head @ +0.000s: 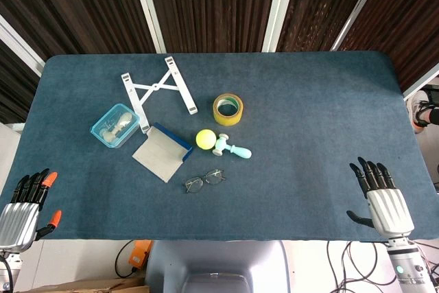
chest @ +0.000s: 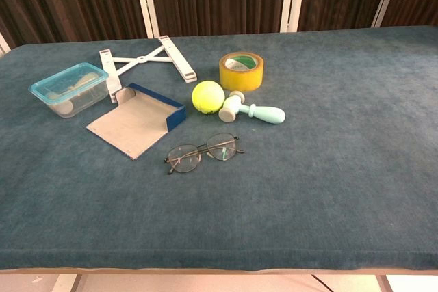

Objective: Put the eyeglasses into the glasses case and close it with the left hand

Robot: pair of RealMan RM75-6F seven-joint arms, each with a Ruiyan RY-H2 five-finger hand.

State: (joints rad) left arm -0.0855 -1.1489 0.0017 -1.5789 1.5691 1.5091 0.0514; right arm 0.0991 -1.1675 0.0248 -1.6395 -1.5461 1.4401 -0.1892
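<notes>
A table [head: 309, 108] covered in dark blue-green felt-like cloth fills both views, with dark slatted panels and pale uprights behind it. Only the head view shows the two hands: the left hand [head: 24, 207], silver-backed with orange fingertips, lies at the lower left edge of the frame, and the right hand [head: 383, 200], silver-backed with black fingers, at the lower right — both with fingers spread and holding nothing. The chest view shows no hands but gives a closer, lower look at the objects. One pair of thin wire-framed eyeglasses [chest: 204, 153] lies folded on the cloth in the centre-left of the frame, just below the single glasses case [chest: 137, 120], a flat grey case with a blue edge, lying open. Left of the case sits one clear plastic box with a light blue lid [chest: 70, 87]; above it, one white folding stand [chest: 144, 61]. To the right are one yellow tennis ball [chest: 207, 96], touching one pale turquoise-handled toy hammer [chest: 250, 109], and one roll of yellow tape [chest: 241, 70].
</notes>
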